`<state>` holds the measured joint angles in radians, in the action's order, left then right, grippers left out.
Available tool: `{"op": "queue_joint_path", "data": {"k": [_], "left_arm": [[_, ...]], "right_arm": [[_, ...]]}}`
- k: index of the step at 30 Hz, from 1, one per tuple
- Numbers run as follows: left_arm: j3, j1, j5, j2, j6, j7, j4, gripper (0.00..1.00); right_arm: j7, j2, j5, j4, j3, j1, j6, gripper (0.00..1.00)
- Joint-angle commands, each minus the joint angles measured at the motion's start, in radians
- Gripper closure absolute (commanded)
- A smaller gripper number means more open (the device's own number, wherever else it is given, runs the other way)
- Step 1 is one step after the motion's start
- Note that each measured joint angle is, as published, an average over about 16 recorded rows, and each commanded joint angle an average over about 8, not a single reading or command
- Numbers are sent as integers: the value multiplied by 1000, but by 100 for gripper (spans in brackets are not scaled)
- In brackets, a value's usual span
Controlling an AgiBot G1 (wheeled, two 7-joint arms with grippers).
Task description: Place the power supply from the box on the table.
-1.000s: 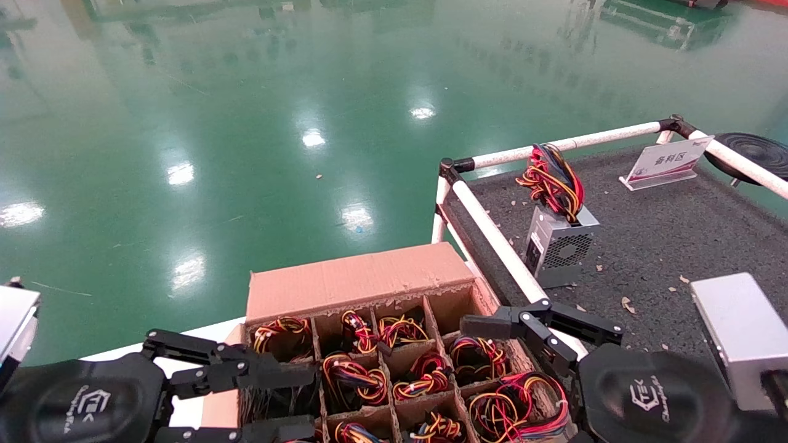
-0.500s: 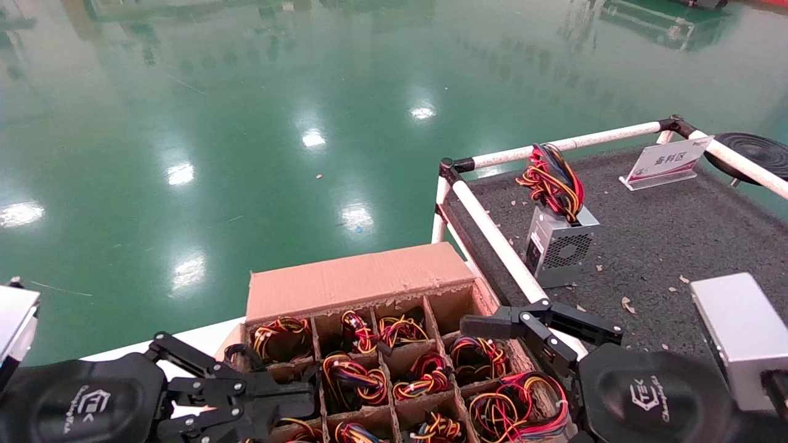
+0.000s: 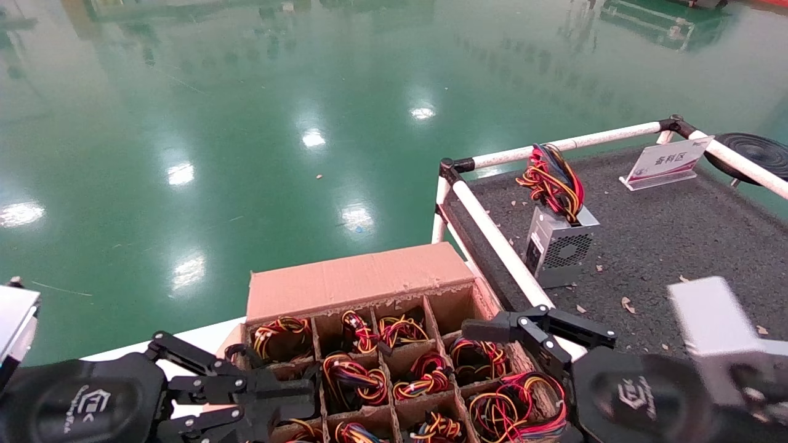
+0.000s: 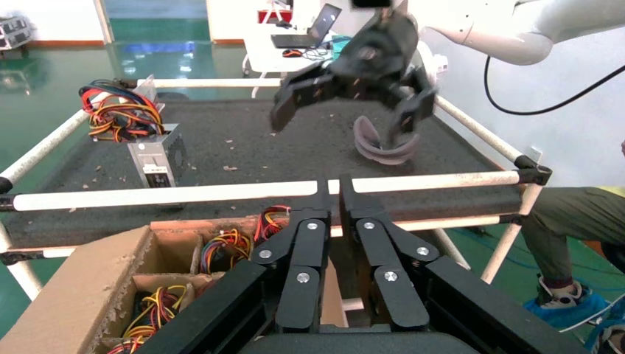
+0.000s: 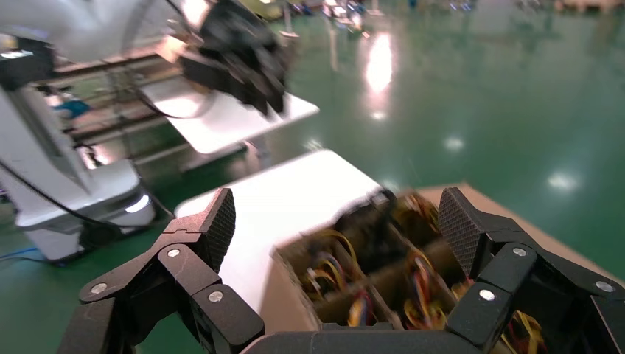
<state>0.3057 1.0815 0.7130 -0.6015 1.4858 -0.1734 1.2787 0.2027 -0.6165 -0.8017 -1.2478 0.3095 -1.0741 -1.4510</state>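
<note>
The box (image 3: 357, 280) is a brown carton with divider cells, and coloured wire bundles (image 3: 425, 375) show in them. Only these wires show of each power supply; the metal bodies are hidden in the cells. My left gripper (image 3: 301, 400) is shut at the box's near left corner, and in the left wrist view (image 4: 332, 193) I see nothing between its fingers. My right gripper (image 3: 538, 329) hangs open over the box's right edge; the right wrist view (image 5: 337, 225) shows the cells (image 5: 346, 295) below it. The table (image 3: 677, 234) lies to the right.
A grey unit with a vent grille (image 3: 559, 246) and a wire bundle stands on the table near the white rail (image 3: 492, 237). A small white sign (image 3: 668, 161) stands at the back. A black disc (image 3: 754, 151) lies beyond the far rail. The box rests on a white platform (image 3: 197, 338).
The left gripper went from open to shut at the box's left side and then stayed still. The right arm is now moving, its wrist block shifted left and blurred.
</note>
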Motion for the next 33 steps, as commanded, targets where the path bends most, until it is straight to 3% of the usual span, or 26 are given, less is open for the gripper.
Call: {"op": "queue_joint_path", "data": {"k": [1, 11, 21, 31, 33], "left_arm": [[0, 0, 0, 0, 0, 0, 0, 0], [1, 0, 0, 0, 0, 0, 0, 0], [1, 0, -1, 0, 0, 1, 0, 0], [1, 1, -1, 0, 0, 1, 0, 0], [2, 1, -1, 0, 0, 1, 0, 0]], "right_arm": [[7, 0, -20, 5, 7, 4, 17, 0], [-13, -45, -197, 134, 89, -49, 42, 0], [-123, -158, -398, 401, 176, -218, 39, 0], [-237, -269, -488, 658, 227, -358, 11, 0], [-255, -286, -498, 698, 233, -375, 13, 4]]}}
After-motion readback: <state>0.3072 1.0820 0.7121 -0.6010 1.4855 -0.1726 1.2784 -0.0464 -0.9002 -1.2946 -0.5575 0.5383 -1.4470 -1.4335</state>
